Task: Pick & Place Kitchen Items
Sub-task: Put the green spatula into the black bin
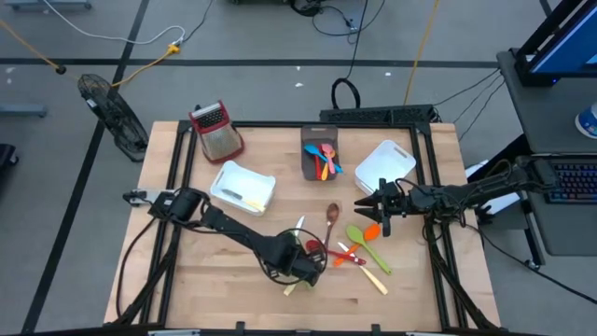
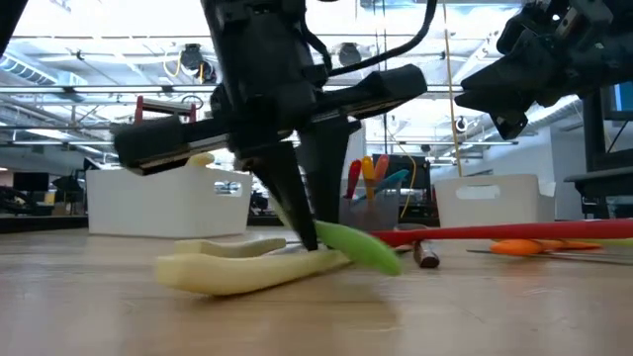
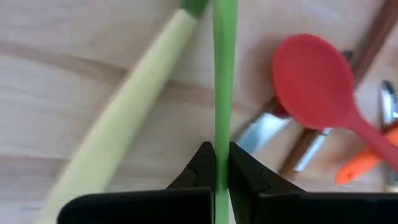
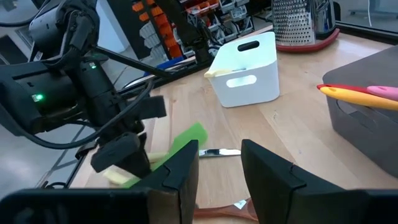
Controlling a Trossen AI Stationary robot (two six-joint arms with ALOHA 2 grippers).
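Note:
My left gripper stands near the table's front middle, fingers pointing down, shut on a green utensil. A cream handle lies on the table beside it. Whether the two are one utensil, I cannot tell. A red spoon, a brown wooden spoon, a green spatula, an orange utensil and cream-handled cutlery lie to its right. My right gripper hangs open and empty above these, well off the table in the low view. My left gripper pinches the green utensil's thin flat part between its two fingers, seen edge-on in the wrist view. The fingers come from above, pointing down. The green part slants down from the fingers toward the wood, just above the cream handle.
A white bin stands at the left middle and another white bin at the right rear. A grey bin holding several coloured utensils stands at the rear middle. A red-topped metal grater stands at the far left corner.

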